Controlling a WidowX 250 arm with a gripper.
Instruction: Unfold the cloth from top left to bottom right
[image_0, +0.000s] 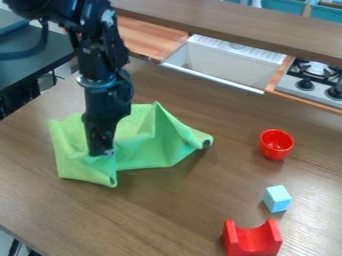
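Closest to the front, on the right half of the brown tabletop (160, 215), sits a red block (252, 246) with a round dip in its top. A bit farther back is a light blue cube (276, 199).

Then comes the green cloth (150, 152), on the left half of the tabletop. It is all bumpy and not flat. One part sticks up in a point at the back, its right end curls over with a dark hole in it, and its front bit is curled too. My gripper (101, 152) hangs down over the left part of the cloth, with its tip right at the green folds. It is closed or nearly so, but I can't tell if it is clamped on the cloth.

To the right of the cloth, well apart from it, is a little red cup (276, 150) with its open side up. Past the far edge of the tabletop are a white sink (224, 67) and a gray stove (310, 94) with black knobs.
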